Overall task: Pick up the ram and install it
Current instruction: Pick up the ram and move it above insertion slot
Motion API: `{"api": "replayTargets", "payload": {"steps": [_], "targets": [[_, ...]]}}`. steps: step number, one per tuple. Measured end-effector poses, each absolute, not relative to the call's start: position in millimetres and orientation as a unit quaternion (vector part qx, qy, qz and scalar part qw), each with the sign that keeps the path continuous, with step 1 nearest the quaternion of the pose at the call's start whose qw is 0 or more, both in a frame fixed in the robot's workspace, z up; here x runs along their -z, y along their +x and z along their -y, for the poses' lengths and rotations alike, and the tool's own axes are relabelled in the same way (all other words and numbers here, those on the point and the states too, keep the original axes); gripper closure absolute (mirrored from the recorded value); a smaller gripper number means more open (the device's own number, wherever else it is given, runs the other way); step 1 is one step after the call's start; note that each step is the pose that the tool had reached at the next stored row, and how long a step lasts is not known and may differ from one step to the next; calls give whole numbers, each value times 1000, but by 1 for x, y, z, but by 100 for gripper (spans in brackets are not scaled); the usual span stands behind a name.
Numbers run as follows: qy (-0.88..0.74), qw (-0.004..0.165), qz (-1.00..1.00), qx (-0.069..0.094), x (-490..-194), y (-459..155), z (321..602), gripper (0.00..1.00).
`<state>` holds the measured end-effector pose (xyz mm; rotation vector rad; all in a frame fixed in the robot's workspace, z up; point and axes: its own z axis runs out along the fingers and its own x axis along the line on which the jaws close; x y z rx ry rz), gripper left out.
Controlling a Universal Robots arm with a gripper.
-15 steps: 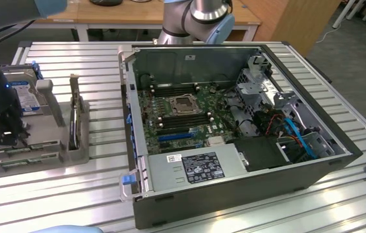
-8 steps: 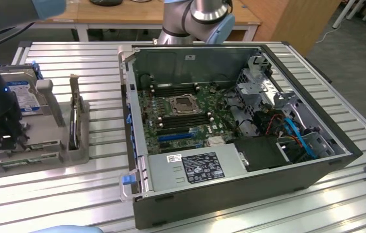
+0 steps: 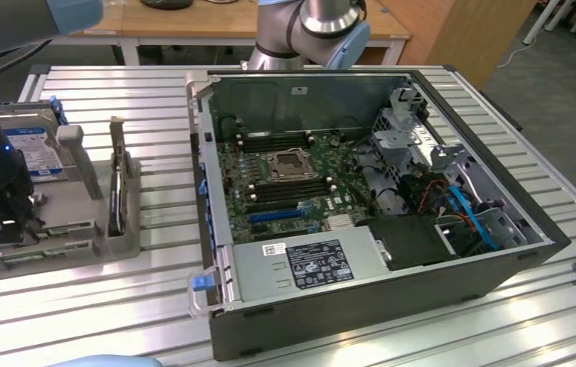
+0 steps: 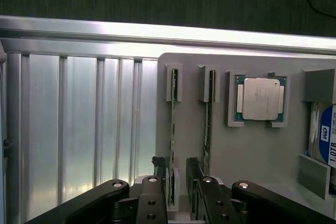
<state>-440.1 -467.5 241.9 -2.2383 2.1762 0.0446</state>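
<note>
Slatted aluminium table [image 4: 79, 129] carries a grey holder [image 4: 252, 150], and the gripper [image 4: 175, 177] hangs low over its near end. The jaws stand part open, with nothing clamped. The ram [image 4: 172, 114] stands on edge in its slot and runs straight ahead of the tool, its near end sitting in the gap between the two fingers [image 4: 157, 182], apparently touching neither. A second stick [image 4: 209, 114] stands parallel, just outside the other finger (close enough to matter). Farther off to that same side lie the square silver CPU chip [image 4: 261, 98] in its pocket and, beyond it, the hard drive [image 4: 326, 137].

By my reading this is the pick-up step, at the point of lining up: the tool brackets the ram but has not taken it, and installing has not begun. The open computer case [image 3: 370, 191], with its motherboard [image 3: 288, 176], sits well away from the gripper across the table.

The grasp calls for the fingers to meet the stick's flat faces squarely, so that the thin board is not twisted, and for the outer finger to keep off the neighbouring stick. Lifting it will need a straight pull out of the slot.
</note>
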Motion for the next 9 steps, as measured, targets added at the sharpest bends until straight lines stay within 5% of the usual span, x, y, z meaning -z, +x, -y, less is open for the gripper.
{"api": "replayTargets", "payload": {"steps": [9], "targets": [[-717, 11, -697, -13, -234, -441, 468, 70]]}}
